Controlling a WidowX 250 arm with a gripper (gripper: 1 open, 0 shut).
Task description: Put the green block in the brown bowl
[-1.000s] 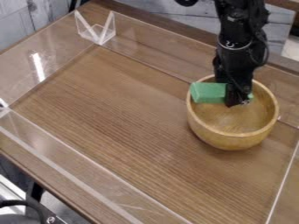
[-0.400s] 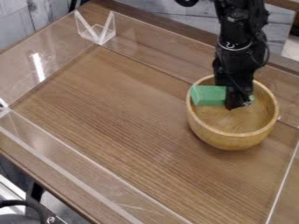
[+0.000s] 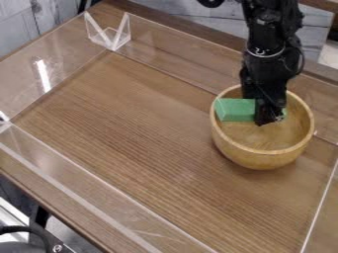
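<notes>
The green block (image 3: pixel 236 108) sits at the left rim of the brown bowl (image 3: pixel 259 151), one end at the rim's inner edge and the other end further inside. My black gripper (image 3: pixel 270 112) points almost straight down into the back half of the bowl. Its fingers are shut on the block's right part, most of which they hide. The bowl stands at the right side of the wooden tabletop (image 3: pixel 132 128), and its light inner floor shows to the right of the gripper.
Low clear plastic walls (image 3: pixel 53 163) run around the wooden surface. A folded clear plastic piece (image 3: pixel 109 32) stands at the back left corner. The black arm (image 3: pixel 275 30) rises from the gripper to the top edge.
</notes>
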